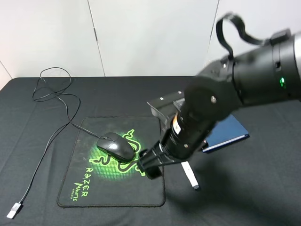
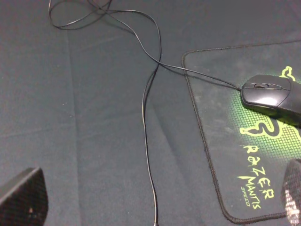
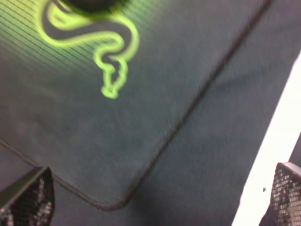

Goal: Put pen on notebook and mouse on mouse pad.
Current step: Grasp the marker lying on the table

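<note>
The right gripper (image 1: pixel 150 165) hangs low over the front right corner of the mouse pad (image 1: pixel 131 190), jaws spread wide and holding nothing. The pen (image 1: pixel 190 175) lies flat on the black-clothed table (image 1: pixel 263 188), just beside the pad's right edge and toward the table's front edge. In the right wrist view the pen shows as a blurred white strip running along the inner side of one of the fingers (image 3: pixel 288 195). That finger does not touch the pen.

The notebook (image 1: pixel 228 132) lies closed behind the pen, right of the table's middle. It is partly hidden by the right arm, and the pen lies clear of its cover.

The mouse (image 1: pixel 116 147) sits on the pad's green logo, toward the pad's rear half and well inside its edges. It lies just left of the right gripper. Its cable (image 1: pixel 51 136) leaves over the pad's rear left corner, loops near the table's rear left corner and runs forward to the USB plug (image 1: pixel 14 210) at the front left corner.

The left gripper (image 2: pixel 157 197), seen only from its wrist camera, hovers with jaws wide apart and empty over the cloth left of the pad, above the cable.
</note>
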Tool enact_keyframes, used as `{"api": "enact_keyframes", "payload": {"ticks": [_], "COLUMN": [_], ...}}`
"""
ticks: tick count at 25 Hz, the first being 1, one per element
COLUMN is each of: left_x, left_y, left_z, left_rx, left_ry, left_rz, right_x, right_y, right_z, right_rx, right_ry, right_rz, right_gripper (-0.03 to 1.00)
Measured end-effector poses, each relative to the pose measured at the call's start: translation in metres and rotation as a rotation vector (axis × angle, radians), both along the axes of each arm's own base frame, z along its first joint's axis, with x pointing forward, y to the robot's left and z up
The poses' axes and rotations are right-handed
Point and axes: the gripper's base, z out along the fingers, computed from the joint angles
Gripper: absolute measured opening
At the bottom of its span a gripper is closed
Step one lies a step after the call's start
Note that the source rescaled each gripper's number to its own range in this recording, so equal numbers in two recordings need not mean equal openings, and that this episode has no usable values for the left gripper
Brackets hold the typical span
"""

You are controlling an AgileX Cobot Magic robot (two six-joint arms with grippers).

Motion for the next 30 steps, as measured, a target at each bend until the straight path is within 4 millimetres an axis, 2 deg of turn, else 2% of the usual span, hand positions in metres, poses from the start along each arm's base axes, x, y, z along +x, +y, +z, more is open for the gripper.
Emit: {"api": "enact_keyframes", "payload": {"ticks": [4, 14, 25, 30], "left_x": [0.0, 0.0, 0.0, 0.0], "left_y": [0.0, 0.0, 0.0, 0.0], "left_z": [0.0, 0.0, 0.0, 0.0], "left_rx": [0.0, 0.0, 0.0, 0.0], "left_ry": [0.0, 0.0, 0.0, 0.0], "left_rz": [0.0, 0.0, 0.0, 0.0], "right_x": [0.0, 0.011, 0.038, 0.043], "right_y": [-0.007, -0.015, -0.037, -0.04], "right_z": [-0.007, -0.007, -0.016, -0.03], "right_rx": [-0.022, -0.078, -0.088, -0.115], "right_ry": [-0.032, -0.156, -0.15, -0.124], "right_rz": [-0.048, -0.138, -0.245, -0.242], "right_gripper": [1.0, 1.0, 1.0, 1.0]}}
